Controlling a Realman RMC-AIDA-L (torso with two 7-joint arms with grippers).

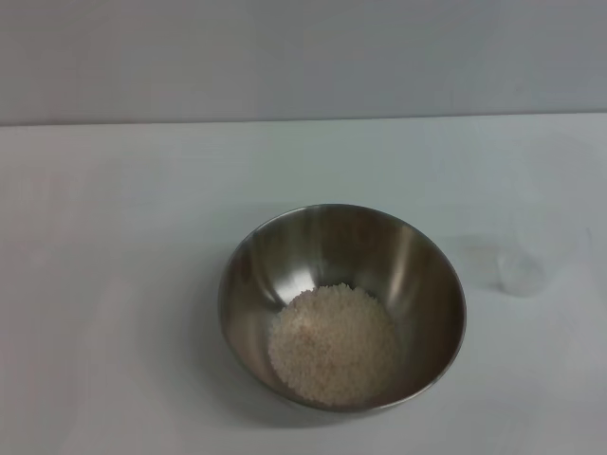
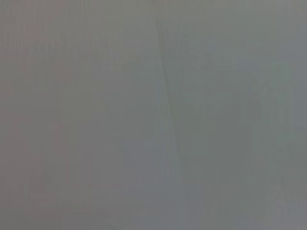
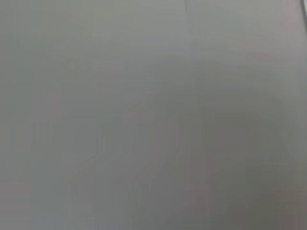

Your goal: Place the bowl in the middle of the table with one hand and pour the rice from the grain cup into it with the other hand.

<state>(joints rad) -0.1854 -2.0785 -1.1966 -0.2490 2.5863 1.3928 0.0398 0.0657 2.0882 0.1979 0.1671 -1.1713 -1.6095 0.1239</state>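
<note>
You won't find either gripper in the head view, and both wrist views give you only a flat, featureless grey surface with a faint line running through it, so you cannot tell how far either set of fingers is spread or whether either arm has hold of anything. Working outward from there, look at the bowl (image 1: 341,308): it stands upright on the table (image 1: 114,284), roughly mid-width and toward the near edge, its brushed steel wall catching pale reflections on the far inside. The rice (image 1: 332,344) lies inside it as a rounded cream mound, settled on the bottom and banked toward the near wall, with the far inner wall bare above it. To the robot's right of the bowl, close to it but not touching, you can just make out the grain cup (image 1: 507,268), a clear, nearly see-through shape lying on the white tabletop; whether it holds anything cannot be told. Behind the table runs a pale grey wall (image 1: 303,57). No brand, label or writing can be read on the bowl, the cup or the table.
</note>
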